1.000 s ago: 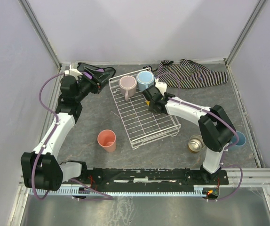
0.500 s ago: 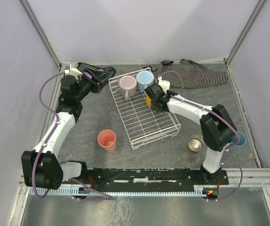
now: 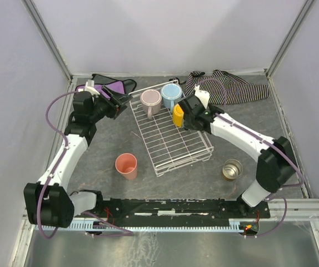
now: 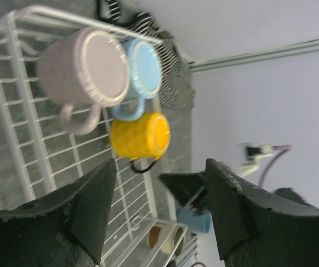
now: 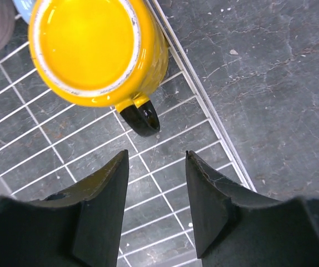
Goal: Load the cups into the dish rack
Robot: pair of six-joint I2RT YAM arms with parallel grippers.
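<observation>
**Yellow mug (image 5: 95, 50) in the dish rack (image 3: 170, 146)**

Glossy and dimpled, it stands upside down on the white wire grid, its dark loop handle toward my right pincer (image 5: 156, 161), whose jaws gape empty just beside it. A matte pink mug (image 3: 150, 100) and a blue mug (image 3: 172, 93) stand side by side at the far end. My left pincer (image 3: 120, 99) hangs wide, holding nothing. A salmon tumbler (image 3: 126, 165) and a shiny metal cup (image 3: 232, 168) sit on the veined grey table (image 3: 104, 139).
</observation>
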